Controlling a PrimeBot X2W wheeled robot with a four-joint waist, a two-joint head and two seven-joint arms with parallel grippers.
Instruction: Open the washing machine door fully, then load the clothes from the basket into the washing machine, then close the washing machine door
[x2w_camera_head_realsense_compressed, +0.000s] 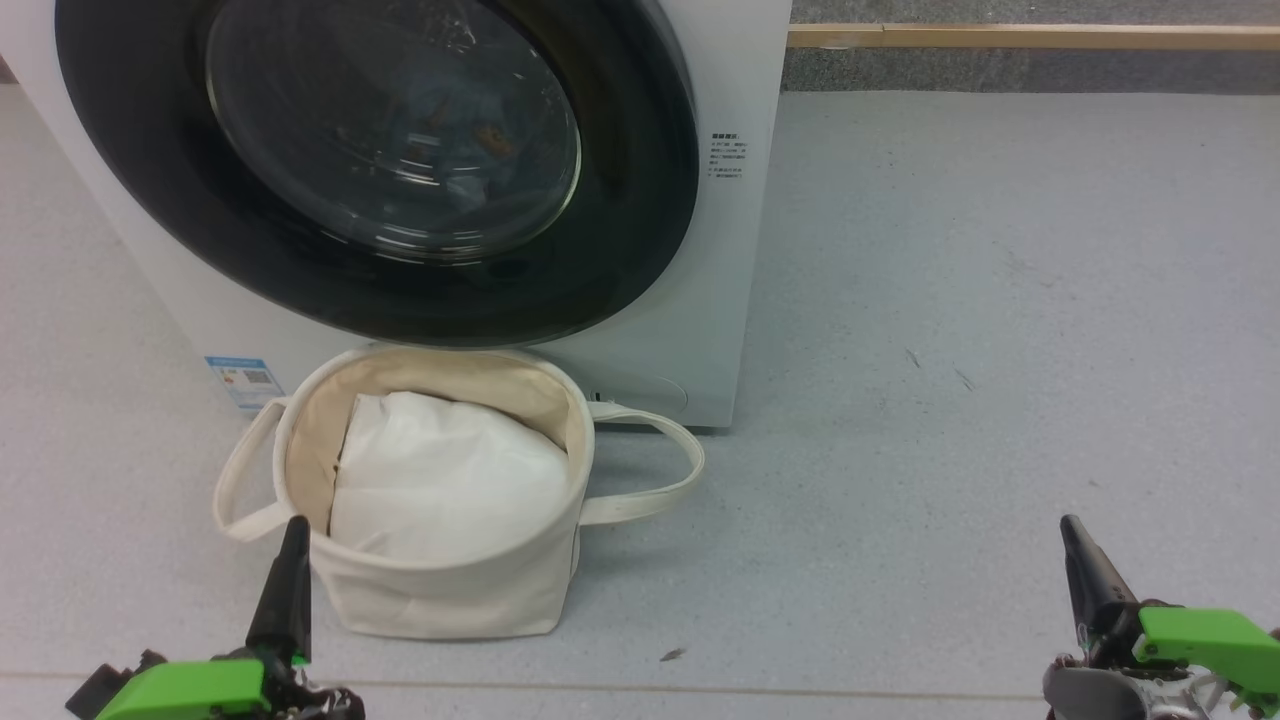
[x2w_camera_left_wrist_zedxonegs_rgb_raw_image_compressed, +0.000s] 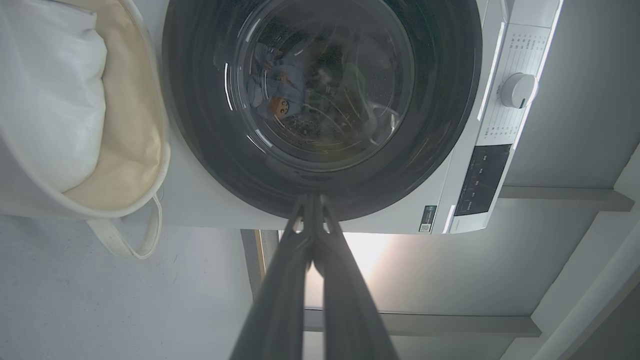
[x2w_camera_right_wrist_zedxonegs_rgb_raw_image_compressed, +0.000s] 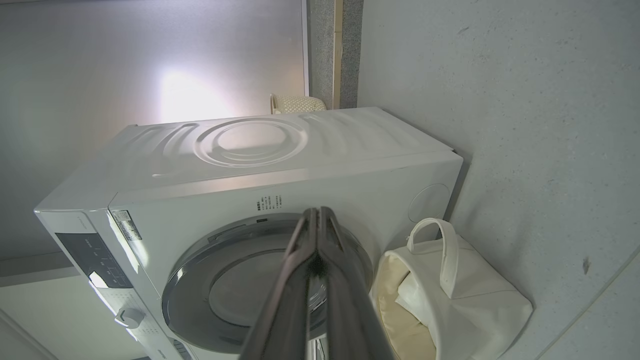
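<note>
Both grippers, left (x2w_camera_head_realsense_compressed: 292, 535) and right (x2w_camera_head_realsense_compressed: 1072, 535), were pinched closed on nothing, low at the near edge, well apart. Beyond them stood the washing machine (x2w_camera_head_realsense_compressed: 735, 250), its door (x2w_camera_head_realsense_compressed: 640, 220) shut flat against the front. The basket (x2w_camera_head_realsense_compressed: 440, 590) sat just before it holding white padding (x2w_camera_head_realsense_compressed: 440, 480), while the clothes (x2w_camera_left_wrist_zedxonegs_rgb_raw_image_compressed: 280, 95) lay behind the glass.

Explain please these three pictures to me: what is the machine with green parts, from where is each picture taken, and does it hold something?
This is a two-armed robot. The head view looks down from its head; each other picture comes from a camera on one wrist, so it looks turned. The left gripper and right gripper are both shut and hold nothing. On the floor stands the washer, its door closed, with clothes visible behind the glass. Before it stands the basket, holding white padding.
</note>
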